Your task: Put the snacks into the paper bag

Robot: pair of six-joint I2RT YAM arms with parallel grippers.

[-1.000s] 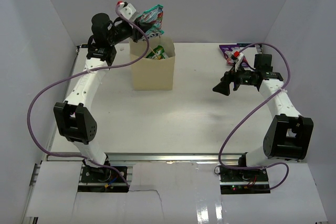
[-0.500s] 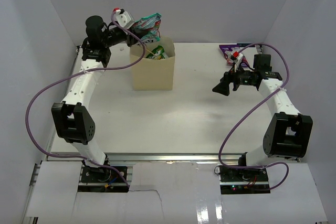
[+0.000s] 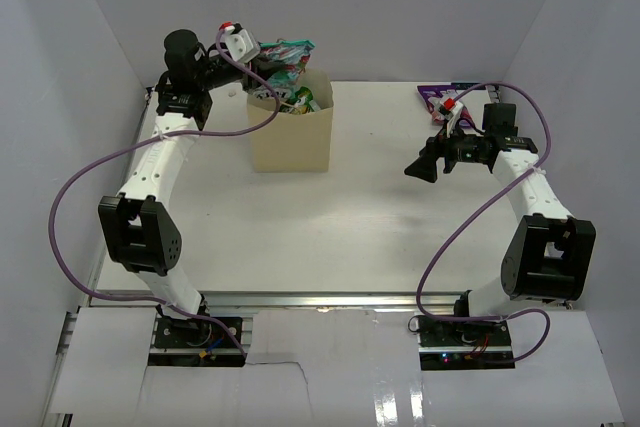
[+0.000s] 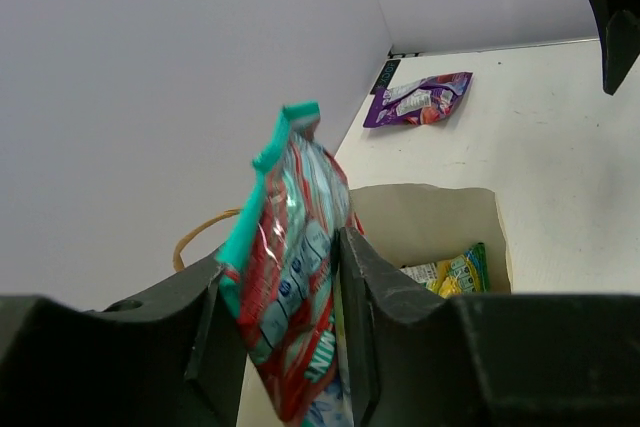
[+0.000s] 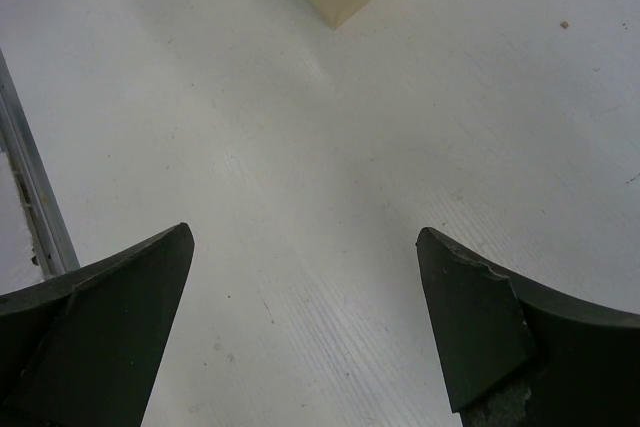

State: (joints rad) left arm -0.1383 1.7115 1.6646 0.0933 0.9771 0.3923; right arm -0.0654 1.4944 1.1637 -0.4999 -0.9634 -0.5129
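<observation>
Above the paper bag (image 3: 290, 142), over its rear rim on the left arm's side, the left gripper (image 4: 283, 262) is opening its fingers to let go of the teal-green pouch (image 4: 290, 197). They are parting from its two flat faces, and the crimped top edge stands free beyond them.

The pouch looks light, thin and crinkly, with a glossy film that is probably slippery. It seems puffed with air, so a hard squeeze might crush what is inside. The flat body or a sealed edge would be the safest place to hold it.

Inside the bag, a green-yellow packet (image 4: 455, 272) lies at the bottom. One brown loop handle (image 4: 200, 232) arcs just beside the fingers, and it could snag them or the pouch. The rim is another risk: the pouch is long enough to catch there if it drops askew. Being only paper, the bag would likely shift or tip if knocked.

Well to the bag's right-arm side, a purple-white packet (image 3: 437, 94) lies flat on the counter (image 3: 380, 217) by the back wall. Nearer the bag than that packet, the right gripper (image 5: 305, 247) hangs over bare counter, its fingers spread wide and empty.
</observation>
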